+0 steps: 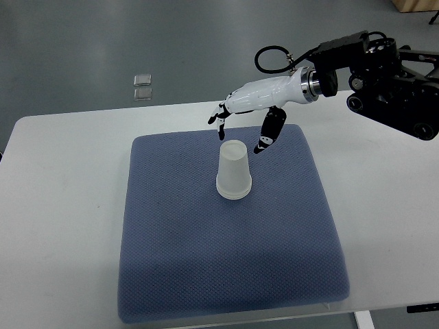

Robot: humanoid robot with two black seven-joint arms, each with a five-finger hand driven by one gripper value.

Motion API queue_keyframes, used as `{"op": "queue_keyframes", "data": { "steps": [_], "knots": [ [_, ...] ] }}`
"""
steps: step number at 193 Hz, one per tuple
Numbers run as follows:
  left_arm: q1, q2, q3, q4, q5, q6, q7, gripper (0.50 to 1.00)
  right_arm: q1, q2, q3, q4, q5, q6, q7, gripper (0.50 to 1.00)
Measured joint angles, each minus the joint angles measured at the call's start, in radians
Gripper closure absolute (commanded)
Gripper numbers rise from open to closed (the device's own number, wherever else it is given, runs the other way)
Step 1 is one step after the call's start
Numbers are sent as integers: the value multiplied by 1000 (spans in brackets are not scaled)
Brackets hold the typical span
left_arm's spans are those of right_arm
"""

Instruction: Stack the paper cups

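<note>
A blue mat [226,274] with a fine woven texture lies on a white table [62,226], covering most of its middle and reaching close to the near edge. Beyond the table, on the grey floor [103,48], sit two small clear squares [143,86] (one just behind the other). A tan corner [415,5] shows top right.

A white table [62,205] is seen spanning the frame, with grey floor [103,41] beyond its far edge. A blue-grey textured mat [226,260] is laid flat on the table at centre, reaching almost to the near edge. A white paper cup stack [233,171] is set upside down on the mat's far half, rim touching the fabric.
</note>
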Motion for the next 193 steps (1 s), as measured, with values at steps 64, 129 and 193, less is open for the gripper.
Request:
{"op": "queue_keyframes", "data": {
  "steps": [64, 129, 193],
  "knots": [
    [0, 0, 0, 0, 0, 0, 0, 500, -43, -88, 6, -55, 34, -97, 0, 589],
    [0, 0, 0, 0, 0, 0, 0, 500, -131, -107, 6, -263, 834, -196, -1, 587],
    [0, 0, 0, 0, 0, 0, 0, 500, -229, -58, 48, -280, 1620, -311, 0, 587]
  ]
}}
